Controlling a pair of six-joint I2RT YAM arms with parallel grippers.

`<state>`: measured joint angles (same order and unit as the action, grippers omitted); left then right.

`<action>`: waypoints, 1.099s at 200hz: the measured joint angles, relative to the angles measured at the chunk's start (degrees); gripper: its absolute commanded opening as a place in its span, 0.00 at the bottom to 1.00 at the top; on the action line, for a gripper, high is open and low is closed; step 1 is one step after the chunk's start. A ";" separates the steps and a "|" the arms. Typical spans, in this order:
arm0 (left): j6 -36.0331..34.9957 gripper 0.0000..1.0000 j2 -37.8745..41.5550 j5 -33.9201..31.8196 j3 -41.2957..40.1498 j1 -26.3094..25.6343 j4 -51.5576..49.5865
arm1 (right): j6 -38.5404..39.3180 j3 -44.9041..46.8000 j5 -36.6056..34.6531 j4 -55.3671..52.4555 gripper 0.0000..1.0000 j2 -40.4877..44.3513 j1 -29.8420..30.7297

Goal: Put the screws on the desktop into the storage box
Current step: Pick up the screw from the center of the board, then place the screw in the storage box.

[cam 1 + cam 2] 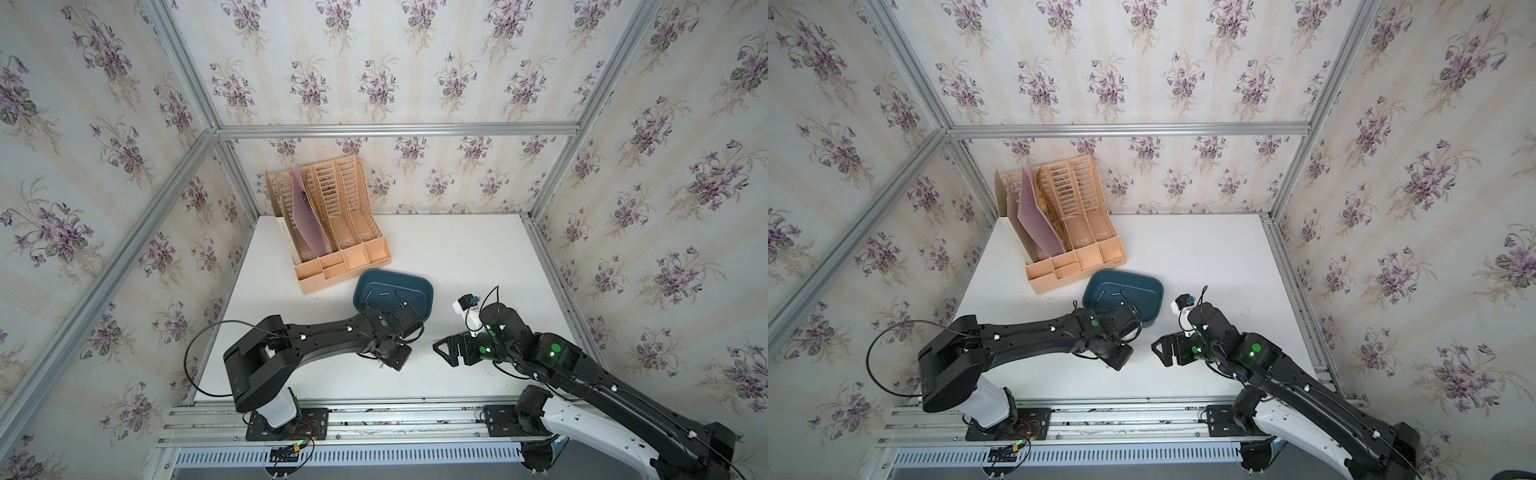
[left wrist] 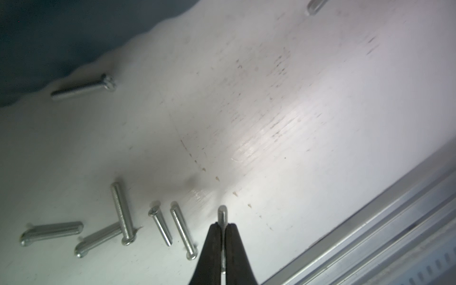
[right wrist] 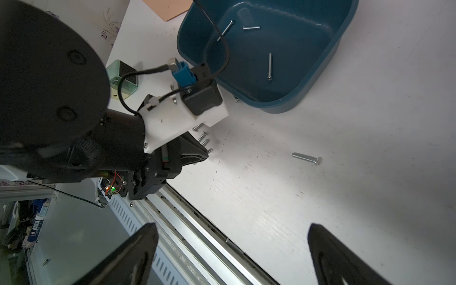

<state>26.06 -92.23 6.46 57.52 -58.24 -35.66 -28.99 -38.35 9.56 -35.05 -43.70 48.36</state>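
Screws (image 2: 121, 212): slim, silver, threaded

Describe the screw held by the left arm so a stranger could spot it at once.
Find the teal storage box on the white desktop; near it a cluster of screws lies loose. Beside that cluster is the gripped screw, clamped in the shut left end effector with its threaded tip poking out, whereas every neighbour lies free and flat.
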 measured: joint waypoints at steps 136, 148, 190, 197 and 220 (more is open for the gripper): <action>-5.79 0.06 0.96 -1.25 14.58 11.13 -5.16 | -0.42 0.44 -2.21 4.57 0.98 -3.06 0.00; -6.36 0.08 -0.15 -1.22 16.00 12.46 -5.18 | -0.42 0.46 -2.21 5.05 0.98 -3.52 0.00; -8.76 0.09 -4.96 -0.11 20.85 15.28 -4.79 | -0.39 0.46 -2.67 5.49 0.99 -4.07 0.00; -9.05 0.11 -5.77 0.07 21.42 15.54 -4.70 | -0.39 0.46 -2.67 5.46 0.98 -4.07 0.00; -9.75 0.21 -8.15 0.96 22.95 16.48 -4.42 | -0.39 0.44 -3.13 5.44 0.99 -4.42 0.02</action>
<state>16.32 -100.38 7.42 80.47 -41.76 -40.07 -29.39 -37.91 6.44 -29.61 -48.12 48.38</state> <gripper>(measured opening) 0.142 0.985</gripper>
